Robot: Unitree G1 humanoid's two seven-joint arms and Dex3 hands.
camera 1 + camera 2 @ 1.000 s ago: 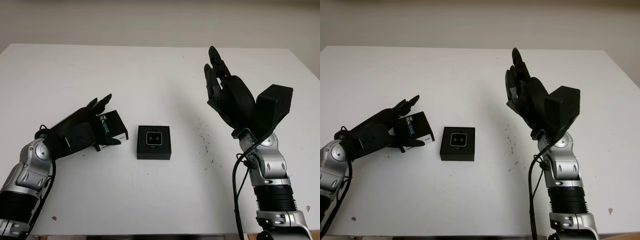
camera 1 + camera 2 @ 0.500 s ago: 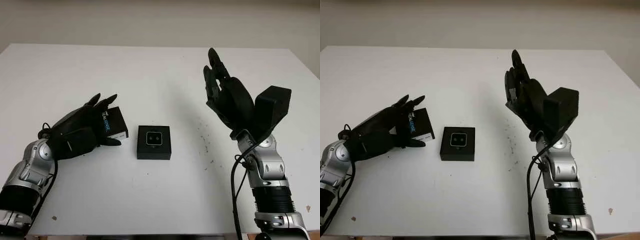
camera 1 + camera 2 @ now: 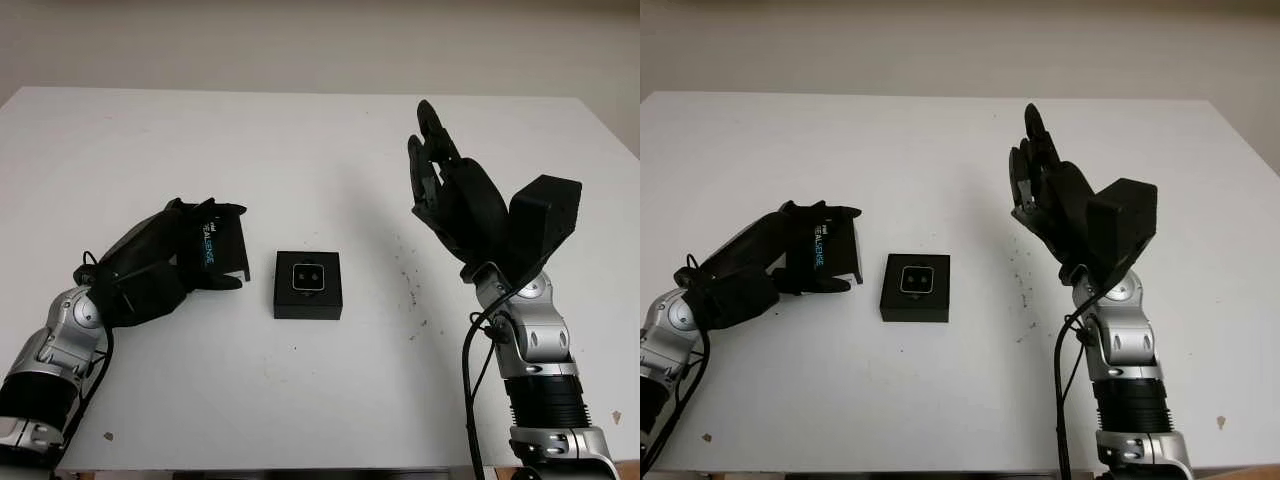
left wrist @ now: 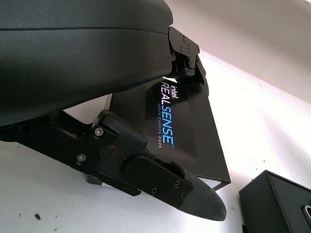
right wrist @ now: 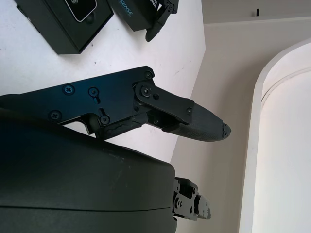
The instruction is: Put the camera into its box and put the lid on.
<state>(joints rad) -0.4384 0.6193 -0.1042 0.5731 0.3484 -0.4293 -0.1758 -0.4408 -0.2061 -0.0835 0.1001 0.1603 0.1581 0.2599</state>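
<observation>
A: Left hand (image 3: 165, 265) status?
B: Lower left of the head frame, closed around the lid (image 3: 218, 245). Lid is black with "intel REALSENSE" print and sits tilted up on edge. Fingers over its top edge, thumb (image 4: 160, 182) under its lower edge. Can't tell whether the bottom edge still touches the counter (image 3: 300, 150).

A: Box?
B: Box (image 3: 308, 284) sits flat at frame centre, just right of the lid, small gap between them. Camera (image 3: 307, 279) is already seated inside, two lenses facing up. No lid on it yet.

A: Right hand?
B: Right hand (image 3: 450, 195) is raised off the counter at right of centre, open, nothing in it, fingers pointing up and away. Well apart from the box.

A: Anything the wrist views add?
B: Left wrist shows the print in full, "Depth Camera D405", plus the lid's underside edge against the thumb and a corner of the box (image 4: 279, 201) at lower right. Right wrist looks down past its own fingers: box (image 5: 63, 22) with camera and the gripped lid (image 5: 138, 9) along the top edge. Head views give the layout and a few dark specks on the counter right of the box.
</observation>
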